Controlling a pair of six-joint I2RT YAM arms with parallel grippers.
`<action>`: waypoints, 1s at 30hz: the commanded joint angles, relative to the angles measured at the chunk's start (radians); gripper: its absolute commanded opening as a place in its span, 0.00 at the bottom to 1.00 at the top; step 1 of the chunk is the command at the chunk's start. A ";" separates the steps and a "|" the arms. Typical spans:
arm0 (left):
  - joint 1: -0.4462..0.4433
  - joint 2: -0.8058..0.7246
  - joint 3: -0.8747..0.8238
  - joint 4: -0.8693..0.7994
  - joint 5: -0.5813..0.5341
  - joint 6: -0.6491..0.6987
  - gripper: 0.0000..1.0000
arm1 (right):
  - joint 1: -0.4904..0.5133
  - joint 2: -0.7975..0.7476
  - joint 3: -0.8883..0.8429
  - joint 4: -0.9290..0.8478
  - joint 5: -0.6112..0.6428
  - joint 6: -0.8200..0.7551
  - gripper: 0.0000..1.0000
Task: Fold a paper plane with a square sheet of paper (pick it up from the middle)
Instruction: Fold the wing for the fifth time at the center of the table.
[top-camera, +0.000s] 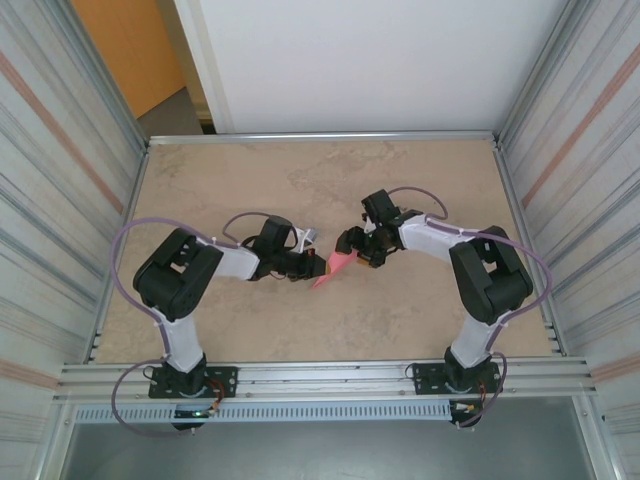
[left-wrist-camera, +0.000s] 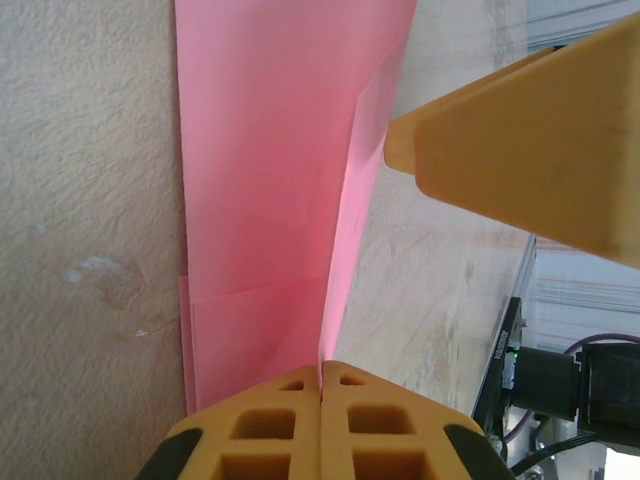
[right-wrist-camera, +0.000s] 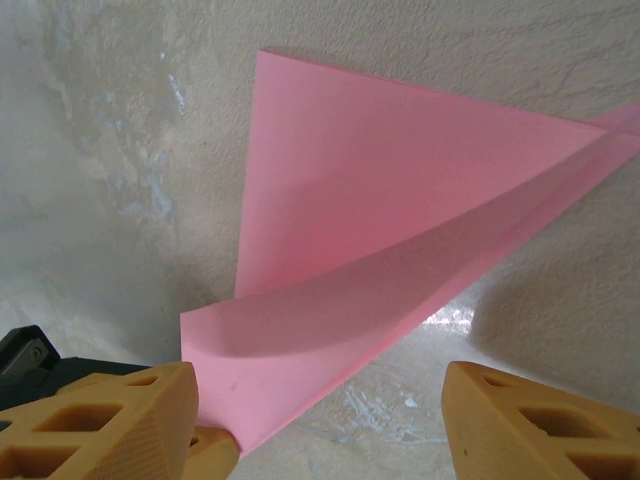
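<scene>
Plainly pinches the paper (left-wrist-camera: 270, 180) at its crease edge with the left claw (left-wrist-camera: 320, 372), shut tight, mid-table (top-camera: 250, 180); straddles its lifted side with the right claw (right-wrist-camera: 325, 410), spread apart. Risks a crooked fold or tear if closing off-line, tugging against that pinch.

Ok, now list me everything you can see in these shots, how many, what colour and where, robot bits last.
paper plane: one, pink, half-folded, mid-table between the grippers
table: one, beige marbled, under everything
side walls: two, grey ribbed metal, left and right of the table
back wall: one, white, far side
panel: one, orange, far left corner
rail: one, silver, near edge
cables: several, purple, looping along both arms
arms: two, black and white, bases on the rail
left gripper: one, yellow fingers, shut on the plane's crease
right gripper: one, yellow fingers, open, plane's corner between them
</scene>
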 joint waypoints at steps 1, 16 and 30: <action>0.011 0.020 0.022 0.019 0.034 -0.051 0.06 | -0.003 0.030 0.030 -0.036 -0.001 -0.020 0.64; 0.022 0.038 0.006 0.066 0.051 -0.104 0.09 | 0.015 0.141 0.110 -0.137 0.089 -0.017 0.60; 0.022 -0.039 -0.001 -0.049 0.004 -0.050 0.28 | 0.057 0.274 0.214 -0.280 0.197 0.005 0.60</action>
